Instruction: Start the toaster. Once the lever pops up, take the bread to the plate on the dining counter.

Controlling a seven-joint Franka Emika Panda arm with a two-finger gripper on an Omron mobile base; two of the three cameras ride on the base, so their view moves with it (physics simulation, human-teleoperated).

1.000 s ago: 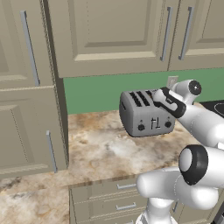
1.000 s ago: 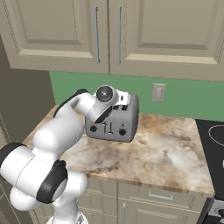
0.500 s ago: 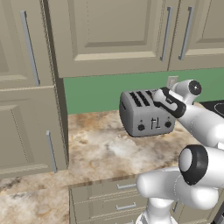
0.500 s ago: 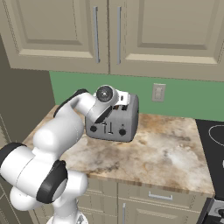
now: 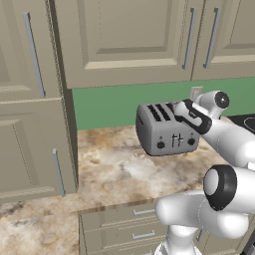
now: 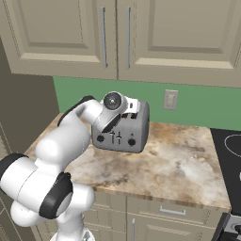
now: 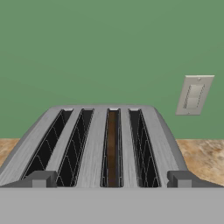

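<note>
Toaster point(image 5: 167, 130) stands on marbled worktop point(image 5: 117, 169) against green wall point(image 5: 107, 104).

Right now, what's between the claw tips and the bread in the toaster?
Nothing: in the hand view only open slot tops of the toaster separate the claw from the bread.

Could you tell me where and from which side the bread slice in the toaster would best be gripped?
Probably its top edge, from straight above. The bread stands on edge in the third slot from the left of the toaster, sunk between wire guides, so only its thin upper edge shows. Fingers would pinch across its thickness.
</note>
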